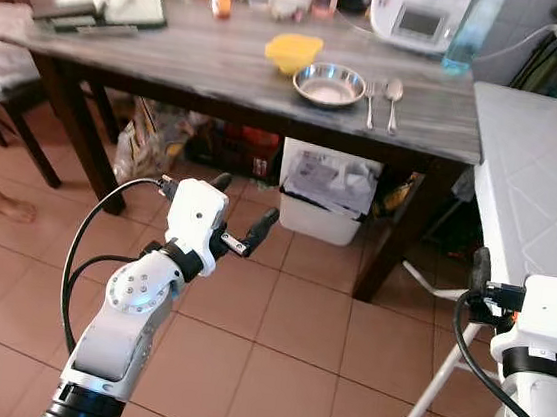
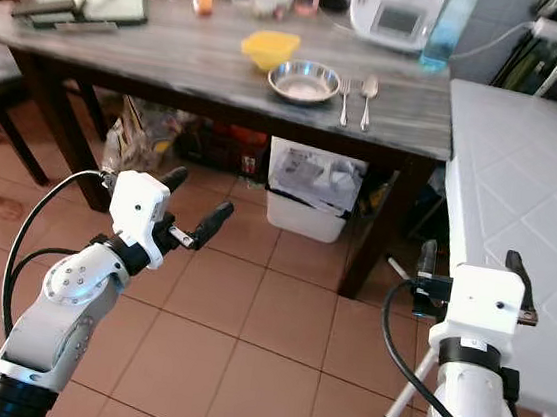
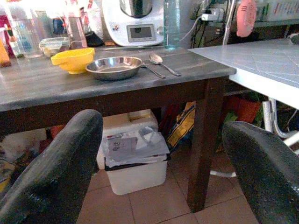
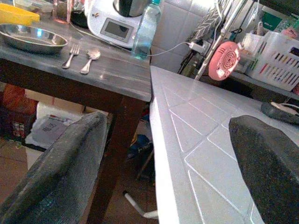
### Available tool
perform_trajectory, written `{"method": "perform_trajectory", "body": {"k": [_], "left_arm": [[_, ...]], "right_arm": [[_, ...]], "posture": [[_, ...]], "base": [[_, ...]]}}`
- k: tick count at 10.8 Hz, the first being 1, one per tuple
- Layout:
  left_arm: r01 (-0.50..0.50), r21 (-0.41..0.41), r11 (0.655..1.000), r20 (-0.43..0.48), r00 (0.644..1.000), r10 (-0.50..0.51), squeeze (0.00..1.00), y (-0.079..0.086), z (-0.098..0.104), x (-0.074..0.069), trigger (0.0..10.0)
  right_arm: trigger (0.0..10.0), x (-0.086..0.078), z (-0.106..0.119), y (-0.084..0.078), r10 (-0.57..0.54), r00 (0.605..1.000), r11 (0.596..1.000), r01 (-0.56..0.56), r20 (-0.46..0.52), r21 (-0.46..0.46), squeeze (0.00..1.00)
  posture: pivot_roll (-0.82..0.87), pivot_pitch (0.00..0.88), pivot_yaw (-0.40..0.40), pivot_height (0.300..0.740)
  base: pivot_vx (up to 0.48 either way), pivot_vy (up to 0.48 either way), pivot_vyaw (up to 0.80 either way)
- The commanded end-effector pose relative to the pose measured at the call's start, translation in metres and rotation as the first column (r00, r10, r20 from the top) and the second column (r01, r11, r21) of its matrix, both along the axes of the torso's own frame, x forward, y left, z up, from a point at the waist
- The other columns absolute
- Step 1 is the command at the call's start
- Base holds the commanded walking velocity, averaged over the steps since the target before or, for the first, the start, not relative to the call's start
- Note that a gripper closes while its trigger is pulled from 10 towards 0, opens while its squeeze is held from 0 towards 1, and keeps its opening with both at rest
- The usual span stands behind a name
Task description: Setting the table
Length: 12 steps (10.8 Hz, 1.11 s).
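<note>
both pincers, left [image 1: 243, 212] and right [image 2: 472, 263], hang wide and empty short of the table [image 1: 175, 56]; approach step, next reaching the bowl [image 1: 329, 84], fork [image 1: 369, 102] and spoon [image 1: 394, 99].

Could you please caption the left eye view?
Both grippers open: left faces steel bowl, fork, spoon; right faces white table.

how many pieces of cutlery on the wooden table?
2: a fork just right of the steel bowl, and a spoon right of the fork. More may hide in the back clutter.

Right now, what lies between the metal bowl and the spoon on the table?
A fork lies between the metal bowl and the spoon, seen in the left eye view.
</note>
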State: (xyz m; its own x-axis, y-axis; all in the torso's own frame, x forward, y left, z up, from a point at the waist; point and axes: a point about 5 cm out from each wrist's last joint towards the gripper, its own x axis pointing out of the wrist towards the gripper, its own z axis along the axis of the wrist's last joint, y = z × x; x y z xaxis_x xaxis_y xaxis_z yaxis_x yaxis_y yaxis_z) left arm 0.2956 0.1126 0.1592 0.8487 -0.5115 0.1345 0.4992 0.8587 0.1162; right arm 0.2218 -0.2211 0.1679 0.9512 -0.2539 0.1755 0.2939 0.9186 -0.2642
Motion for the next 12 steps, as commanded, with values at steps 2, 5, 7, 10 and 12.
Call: {"method": "perform_trajectory", "body": {"k": [2, 5, 7, 10, 12], "left_arm": [[0.018, -0.012, 1.000, 0.004, 1.000, -0.018, 0.00, -0.0050, 0.0022, 0.0017, 10.0], [0.017, -0.014, 1.000, 0.006, 1.000, -0.016, 0.00, -0.0059, 0.0026, 0.0022, 10.0], [0.023, -0.016, 1.000, 0.008, 1.000, -0.022, 0.00, -0.0079, 0.0029, 0.0027, 10.0], [0.026, -0.016, 1.000, 0.012, 1.000, -0.026, 0.00, -0.0091, 0.0024, 0.0031, 10.0], [0.029, -0.012, 1.000, 0.015, 0.999, -0.029, 0.00, -0.0093, 0.0023, 0.0029, 10.0]], "right_arm": [[10.0, -0.0017, 0.0011, -0.0011, -0.011, 1.000, 1.000, 0.011, 0.003, -0.008, 0.45], [10.0, -0.0009, 0.0022, -0.0026, -0.018, 1.000, 1.000, 0.018, 0.008, -0.013, 0.45], [10.0, -0.0015, 0.0021, -0.0010, -0.017, 1.000, 1.000, 0.017, 0.009, -0.017, 0.45], [10.0, 0.0003, 0.0038, -0.0016, -0.018, 1.000, 0.999, 0.018, 0.017, -0.029, 0.45], [10.0, 0.0007, 0.0041, -0.0021, -0.022, 1.000, 0.999, 0.023, 0.019, -0.034, 0.45]], "posture": [[0.08, 0.121, -0.017, 0.740], [0.08, 0.117, -0.014, 0.740], [0.08, 0.114, -0.014, 0.740], [0.08, 0.104, -0.015, 0.740], [0.08, 0.100, -0.015, 0.740]], "base": [[0.000, -0.480, 0.00], [0.000, -0.480, 0.00], [0.000, -0.480, 0.00], [0.000, -0.480, 0.00], [0.000, -0.480, 0.00]]}}
